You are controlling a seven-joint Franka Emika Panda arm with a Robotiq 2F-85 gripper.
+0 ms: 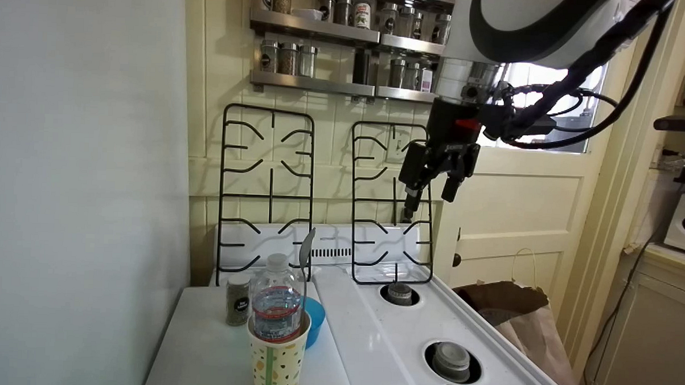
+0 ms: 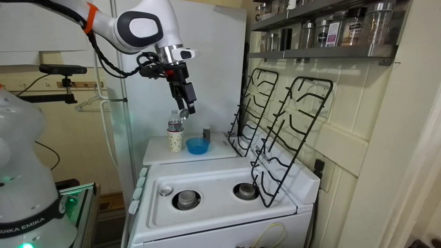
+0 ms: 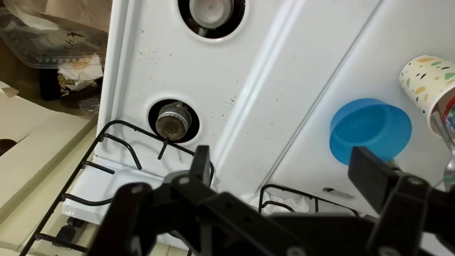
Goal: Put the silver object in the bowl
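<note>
From where I stand, the stove (image 2: 217, 193) is white, with a pale counter (image 2: 160, 150) adjoining it at 11 o'clock in an exterior view. The robot arm (image 2: 144, 29) extends overhead, wrist bent down. Two black grates (image 1: 271, 197) stand tilted at the back of the stove. The gripper (image 1: 427, 206) hangs above, its fingers (image 3: 371, 176) spread wide; in an exterior view the cup (image 1: 278, 361) is well apart from it, toward 7 o'clock. This patterned cup stands upright on the counter, a clear bottle (image 1: 277, 313) inside. In an exterior view the blue bowl (image 3: 371, 124) rests just beside the cup, at its 3 o'clock; a jar (image 2: 206, 133) is at the bowl's 1 o'clock. The silver spoon (image 2: 184, 114) stands in the cup alongside the bottle, head up, toward 1 o'clock there. A grey ring (image 2: 165, 190) lies on the stove, at 10 o'clock from a burner (image 2: 187, 199)
</note>
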